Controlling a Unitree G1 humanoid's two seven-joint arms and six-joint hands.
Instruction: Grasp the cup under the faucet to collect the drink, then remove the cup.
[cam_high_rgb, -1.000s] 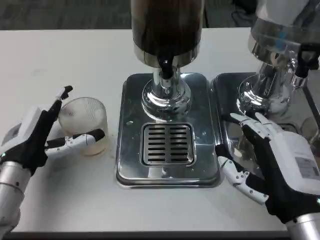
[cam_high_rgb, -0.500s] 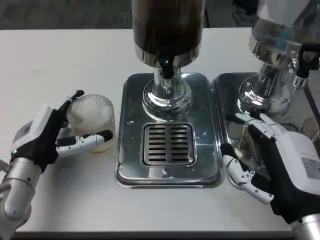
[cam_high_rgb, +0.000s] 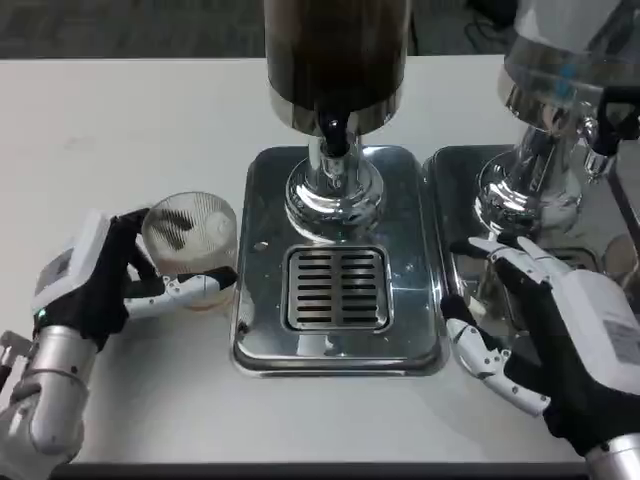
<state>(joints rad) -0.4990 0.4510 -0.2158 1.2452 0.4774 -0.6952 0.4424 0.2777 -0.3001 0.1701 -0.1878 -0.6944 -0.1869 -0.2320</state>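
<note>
A clear ribbed cup stands on the white table just left of the steel drip tray. My left hand holds the cup, thumb across its near side and fingers behind it. The dark drink dispenser rises at the back of the tray, its black faucet above the slotted grate. Nothing stands on the grate. My right hand hovers open at the tray's right edge, fingers spread and holding nothing.
A second dispenser with its own steel tray stands at the right, close behind my right hand. Bare white table stretches to the left and along the front edge.
My left hand has carried the cup to the right, up to the drip tray's left edge. The right hand has barely shifted.
</note>
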